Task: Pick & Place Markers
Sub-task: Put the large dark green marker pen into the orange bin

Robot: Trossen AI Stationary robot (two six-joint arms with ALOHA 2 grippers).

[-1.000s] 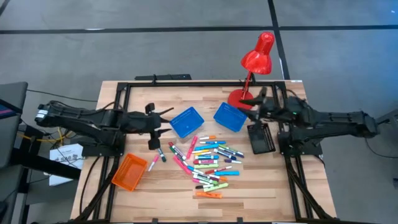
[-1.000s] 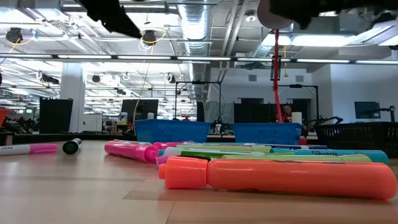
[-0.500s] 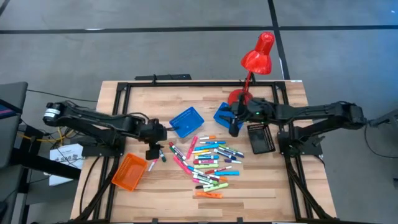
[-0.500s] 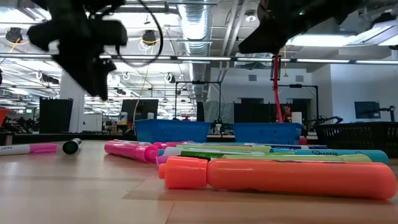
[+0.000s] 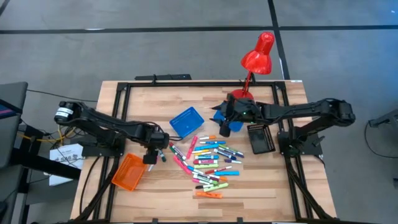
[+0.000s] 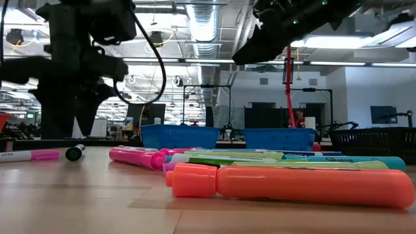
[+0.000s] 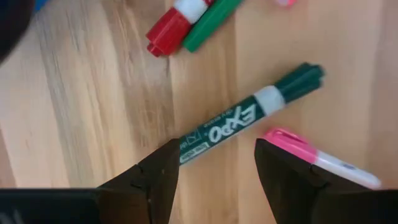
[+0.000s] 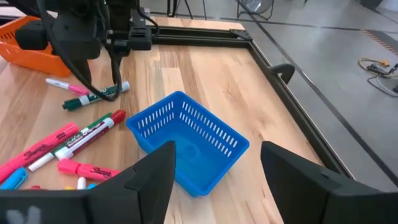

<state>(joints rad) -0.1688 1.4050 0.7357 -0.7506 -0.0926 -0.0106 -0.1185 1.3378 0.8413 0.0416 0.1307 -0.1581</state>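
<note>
Many markers (image 5: 211, 163) in bright colours lie flat in a loose pile on the middle of the wooden table. A green marker (image 7: 249, 121) and a pink one (image 7: 317, 160) lie apart at the pile's left. My left gripper (image 7: 214, 180) points down over these two, open, low above the table. The green marker's end sits between its fingers. My right gripper (image 5: 221, 126) is open and hovers high at the back, above a blue tray (image 5: 219, 117) that it mostly hides.
A second blue tray (image 8: 186, 140) stands left of the right gripper. An orange tray (image 5: 129, 172) sits near the left arm, a black tray (image 5: 260, 138) at the right. A red desk lamp (image 5: 258, 55) stands at the back right. Black rails (image 5: 161, 83) frame the table.
My left gripper has tipped from nearly level to pointing down and sunk toward the green and pink markers. My right gripper has reached toward the table's left, out over the right-hand blue tray, sinking a little. The markers lie as before.
</note>
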